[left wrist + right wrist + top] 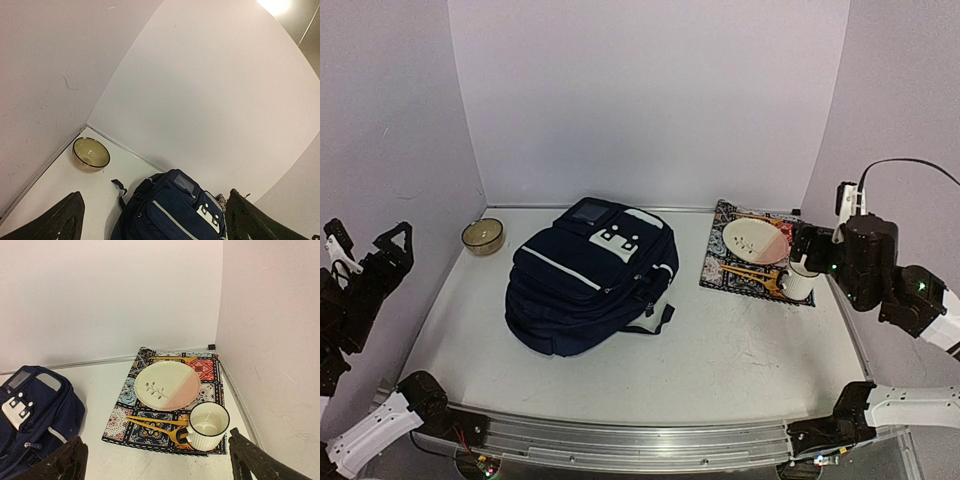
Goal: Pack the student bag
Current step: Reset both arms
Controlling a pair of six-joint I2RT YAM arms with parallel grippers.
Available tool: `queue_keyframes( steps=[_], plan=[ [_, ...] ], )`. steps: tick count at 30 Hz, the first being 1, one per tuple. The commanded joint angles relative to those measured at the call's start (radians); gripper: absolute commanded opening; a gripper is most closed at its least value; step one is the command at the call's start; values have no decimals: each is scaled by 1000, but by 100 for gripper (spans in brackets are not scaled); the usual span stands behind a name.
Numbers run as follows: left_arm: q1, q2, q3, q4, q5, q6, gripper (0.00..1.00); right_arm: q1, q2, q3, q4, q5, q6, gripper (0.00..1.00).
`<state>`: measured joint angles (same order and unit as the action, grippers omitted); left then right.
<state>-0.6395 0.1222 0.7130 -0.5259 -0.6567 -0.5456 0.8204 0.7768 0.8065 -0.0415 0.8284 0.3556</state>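
The student bag (588,285) is a navy-blue backpack with white stripe trim and white patches. It lies closed in the middle of the table. It also shows in the left wrist view (170,212) and at the left edge of the right wrist view (30,410). My left gripper (365,248) is open and empty, raised at the far left, well away from the bag; its fingers frame the left wrist view (155,194). My right gripper (810,252) is open and empty, above the table's right side near a white mug (207,425), with its fingers apart in its wrist view (154,437).
A patterned placemat (725,272) at the back right carries a cream-and-pink plate (167,385), yellow utensils (155,422) and the mug (798,281). A glass bowl (483,235) stands at the back left, also in the left wrist view (91,152). Walls close in on three sides.
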Motion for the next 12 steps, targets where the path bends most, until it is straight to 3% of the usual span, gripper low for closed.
queue_keyframes(
  steps=[1,12],
  plan=[
    [4,-48,-14,-11,-5,38,99,1,0,-38,-28,84,46,98],
    [4,-52,-17,-13,-18,42,99,0,22,-44,-16,116,68,98]
  ],
)
